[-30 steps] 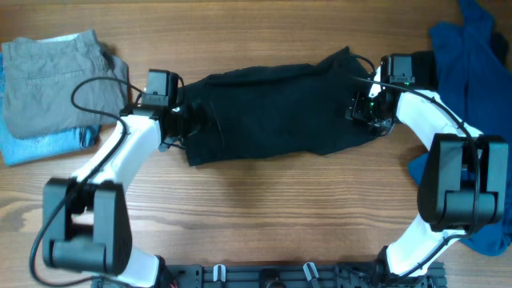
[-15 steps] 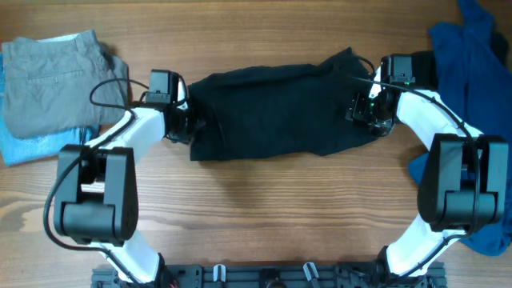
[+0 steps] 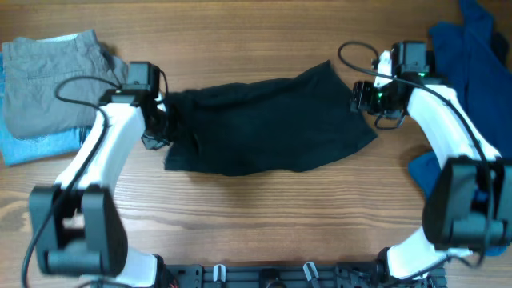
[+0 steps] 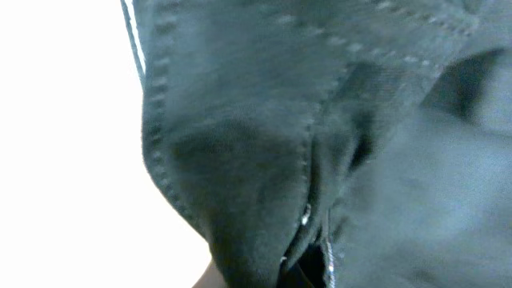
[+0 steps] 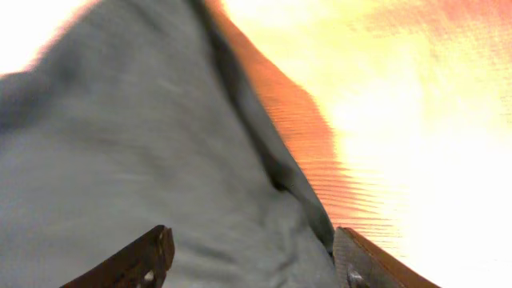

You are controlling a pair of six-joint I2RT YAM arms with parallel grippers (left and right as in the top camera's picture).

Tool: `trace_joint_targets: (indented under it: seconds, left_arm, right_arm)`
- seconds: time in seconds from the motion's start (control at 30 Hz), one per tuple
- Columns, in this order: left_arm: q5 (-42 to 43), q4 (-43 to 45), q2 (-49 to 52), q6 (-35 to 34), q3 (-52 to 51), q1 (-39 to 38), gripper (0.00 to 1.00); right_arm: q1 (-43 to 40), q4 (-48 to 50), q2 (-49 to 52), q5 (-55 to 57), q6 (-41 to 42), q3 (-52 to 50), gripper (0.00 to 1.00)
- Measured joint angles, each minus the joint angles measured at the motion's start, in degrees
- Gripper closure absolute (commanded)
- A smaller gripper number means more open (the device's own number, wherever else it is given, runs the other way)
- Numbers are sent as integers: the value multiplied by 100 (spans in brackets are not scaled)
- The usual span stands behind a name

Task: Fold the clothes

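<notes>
My right gripper (image 5: 252, 240) stands with its fingers well apart, straddling the right end of the black garment (image 3: 264, 120). Cloth lies between and under them, with the garment's edge and the bare table (image 3: 264, 216) just beyond. My left gripper (image 3: 155, 128) sits at the garment's opposite end, where the fabric bunches against it. Its wrist camera is filled with dark cloth and a stitched seam and shows no fingers, but the gripper is clamped shut on the cloth.

The garment lies stretched across the middle of the table between my two arms, rumpled and uneven along its near edge. I judge it light, limp and not slippery, so it will sag and crease wherever it is unsupported. I would take it by the thicker stitched hems at the corners, both ends together, and hold it taut.

Farther off, a grey folded garment (image 3: 48, 80) rests on a light blue one (image 3: 40, 148) at far left, and a blue heap (image 3: 472, 56) lies at far right.
</notes>
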Motion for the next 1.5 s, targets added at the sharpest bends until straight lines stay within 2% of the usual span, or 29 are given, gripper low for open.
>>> trace_joint_targets:
  seconds: [0.1, 0.17, 0.43, 0.63, 0.87, 1.07, 1.23, 1.37, 1.5]
  left_arm:
    - [-15, -96, -560, 17, 122, 4, 96]
    - [101, -125, -887, 20, 122, 2, 96]
    - [732, 35, -1631, 15, 122, -221, 96]
    - [1355, 527, -1784, -164, 122, -293, 96]
    - [2315, 1215, -1784, -680, 122, -291, 95]
    - [2483, 1250, -1784, -920, 122, -291, 91]
    - [2406, 1036, -1784, -962, 122, -293, 91]
    - [2343, 1016, -1784, -962, 122, -293, 91]
    - [2321, 1016, -1784, -962, 122, -293, 91]
  right_arm:
    - [116, -59, -236, -901, -61, 74, 45]
    - [332, -52, -227, -1222, -61, -11, 45]
    - [2004, 417, 472, -1725, 107, -310, 45]
    - [3117, 1567, 1303, -2127, 824, -358, 45]
    - [3777, 2544, 1635, -2448, 1510, -363, 44]
    - [3718, 2522, 1637, -2450, 1545, -361, 44]
    - [3008, 1296, 1338, -2391, 1010, -295, 42]
    - [1998, 400, 505, -1478, 573, -249, 40]
    - [1414, -190, 393, -210, 413, -210, 38]
